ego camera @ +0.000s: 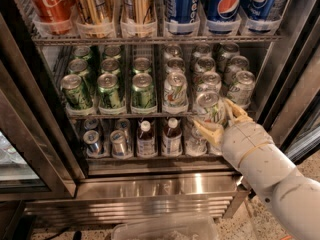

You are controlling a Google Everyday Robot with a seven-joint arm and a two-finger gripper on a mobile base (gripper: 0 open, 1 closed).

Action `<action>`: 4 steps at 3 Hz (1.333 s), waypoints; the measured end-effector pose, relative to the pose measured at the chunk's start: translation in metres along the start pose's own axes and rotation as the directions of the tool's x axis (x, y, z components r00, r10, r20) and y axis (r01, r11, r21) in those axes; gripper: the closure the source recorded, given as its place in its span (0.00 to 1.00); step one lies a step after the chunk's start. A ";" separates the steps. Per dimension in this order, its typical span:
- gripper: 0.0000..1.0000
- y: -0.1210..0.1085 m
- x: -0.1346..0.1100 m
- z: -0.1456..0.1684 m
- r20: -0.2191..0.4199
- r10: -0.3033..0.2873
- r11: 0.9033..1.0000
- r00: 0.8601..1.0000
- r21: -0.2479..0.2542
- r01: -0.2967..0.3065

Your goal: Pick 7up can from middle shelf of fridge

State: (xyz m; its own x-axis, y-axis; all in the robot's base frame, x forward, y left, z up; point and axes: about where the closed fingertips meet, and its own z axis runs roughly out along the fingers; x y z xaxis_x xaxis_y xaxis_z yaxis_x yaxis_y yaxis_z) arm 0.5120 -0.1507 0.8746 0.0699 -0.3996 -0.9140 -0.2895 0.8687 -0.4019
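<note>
We see the end effector point(214, 118) at the right front of the fridge's point(150, 186) middle shelf point(125, 115). Its tan fingers point(209, 130) pinch the 7up can point(210, 106), which is at the shelf's front edge, just ahead of the other silver cans point(175, 89).

The pincer point(212, 115) points up-left, tan fingers point(206, 129) clasped around the 7up can point(211, 104), with the white arm point(272, 171) running down to its lower right.
</note>
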 end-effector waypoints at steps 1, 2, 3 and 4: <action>1.00 0.019 -0.008 -0.003 -0.006 0.019 0.992 1.000 -0.126 -0.020; 1.00 0.038 -0.025 -0.002 0.002 0.082 0.961 0.997 -0.267 -0.079; 1.00 0.065 -0.042 -0.003 -0.018 0.167 0.891 0.986 -0.424 -0.159; 1.00 0.093 -0.059 -0.011 -0.067 0.267 0.777 0.961 -0.576 -0.256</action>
State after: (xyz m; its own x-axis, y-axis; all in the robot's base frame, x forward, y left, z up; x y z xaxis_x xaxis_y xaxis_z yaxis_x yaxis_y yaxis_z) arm 0.4703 -0.0495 0.8916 -0.0738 -0.1713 -0.9824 -0.7922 0.6085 -0.0466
